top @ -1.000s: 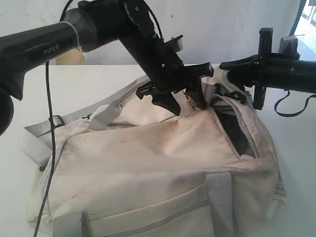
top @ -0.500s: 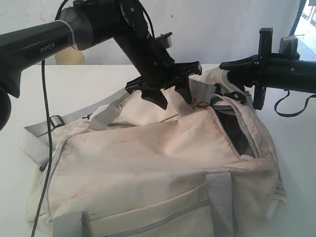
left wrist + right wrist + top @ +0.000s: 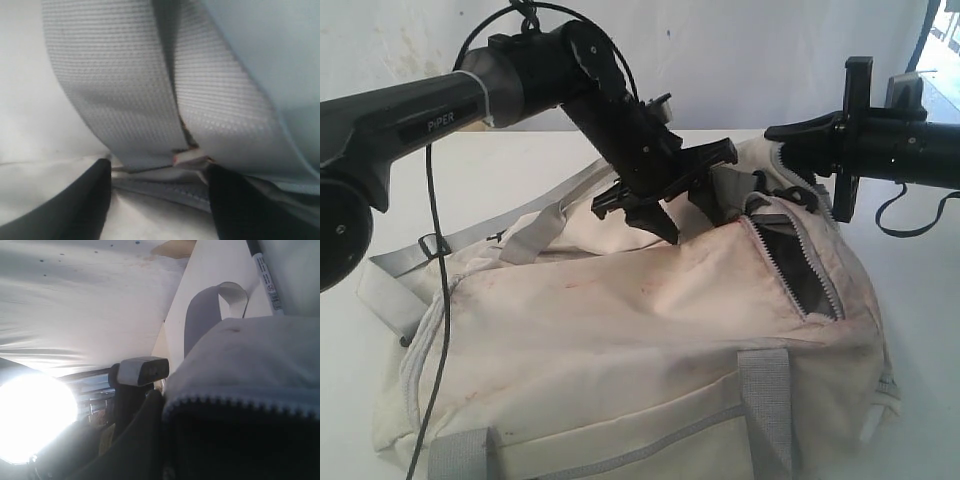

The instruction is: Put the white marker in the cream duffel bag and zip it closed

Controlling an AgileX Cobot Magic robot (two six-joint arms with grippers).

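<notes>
The cream duffel bag (image 3: pixel 620 330) slumps, large and soft, on the white desk (image 3: pixel 520 160) before a pale wall (image 3: pixel 770 50). Its cloth will likely sag unless held by the stiffer grey webbing (image 3: pixel 125 90) or the zipper (image 3: pixel 790 270) edge, which gapes at one end. The left end effector (image 3: pixel 698 226) hangs open astride the webbing; whether the right end effector (image 3: pixel 790 135) clamps the rim I cannot tell. The white marker (image 3: pixel 265 277), probably light, rigid and prone to roll, lies outside on the desk; mid-barrel looks the best hold.
</notes>
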